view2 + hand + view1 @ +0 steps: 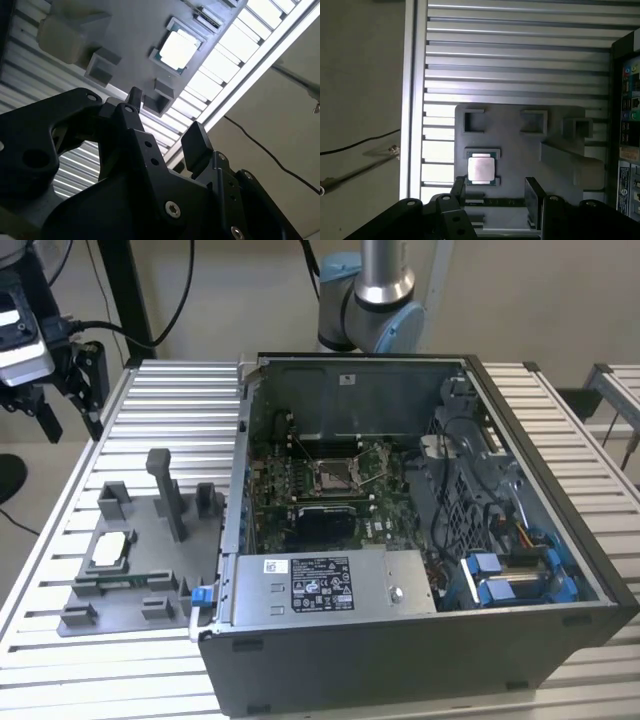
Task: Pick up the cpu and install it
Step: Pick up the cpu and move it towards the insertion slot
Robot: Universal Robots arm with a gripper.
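Closest to the cameras in both wrist views, the gripper (pixel 495 194) is holding its two black fingers (pixel 532 199) spread wide, with nothing between them. Beyond them, the cpu (pixel 481 169) is lying flat in a shallow square seat on the grey plastic fixture tray (pixel 515 150), its pale metal top facing up. Being square, it is showing no long axis, and its edges are running parallel with the tray's edges. Blocky posts and open square pockets are standing around it on the tray. The tray is resting on the ribbed aluminium table (pixel 510 60). The exterior view is adding the open computer case (pixel 420 640), sitting just beside the tray on the exterior view's right. The metal-framed socket (pixel 335 476) is lying on the green board inside, well apart from the cpu.
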